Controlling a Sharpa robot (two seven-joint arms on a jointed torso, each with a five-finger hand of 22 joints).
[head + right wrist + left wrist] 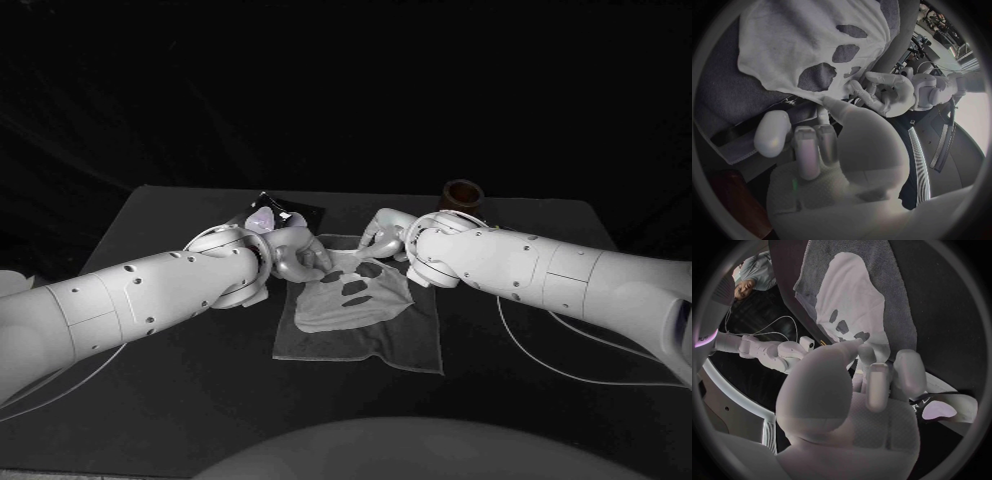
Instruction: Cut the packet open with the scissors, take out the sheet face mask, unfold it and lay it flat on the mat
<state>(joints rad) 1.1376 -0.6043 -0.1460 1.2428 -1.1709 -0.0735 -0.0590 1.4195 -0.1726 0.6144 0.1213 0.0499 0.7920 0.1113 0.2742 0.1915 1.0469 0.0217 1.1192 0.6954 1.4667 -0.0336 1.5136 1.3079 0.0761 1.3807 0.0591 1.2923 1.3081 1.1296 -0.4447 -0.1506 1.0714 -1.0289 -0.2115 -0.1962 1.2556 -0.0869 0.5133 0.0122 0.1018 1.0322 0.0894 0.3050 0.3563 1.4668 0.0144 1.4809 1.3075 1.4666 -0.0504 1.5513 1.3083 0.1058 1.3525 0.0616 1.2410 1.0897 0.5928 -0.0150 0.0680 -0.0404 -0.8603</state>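
**Both hands at the far edge of the mask, mask spread on the mat**

The white sheet face mask (353,295), with dark eye and mouth openings, lies opened out on the grey rectangular cloth mat (368,350) in the middle of the black table (173,380).

The two arms meet at the mat's far end. The left hand (296,255) sits at the mask's far left edge. In the left wrist view its thumb tip reaches that edge and the fingers (879,385) are curled in beneath. I cannot tell whether it is pinching the mask or only touching it.

The right hand (387,237) sits at the far right edge. Its thumb tip meets a drawn-up corner of the mask in the right wrist view, but I cannot tell if it has a grip.

The dark packet with a pale lilac patch (267,215) is just beyond the left hand. A brown cylinder (462,193) stands well behind the right hand.
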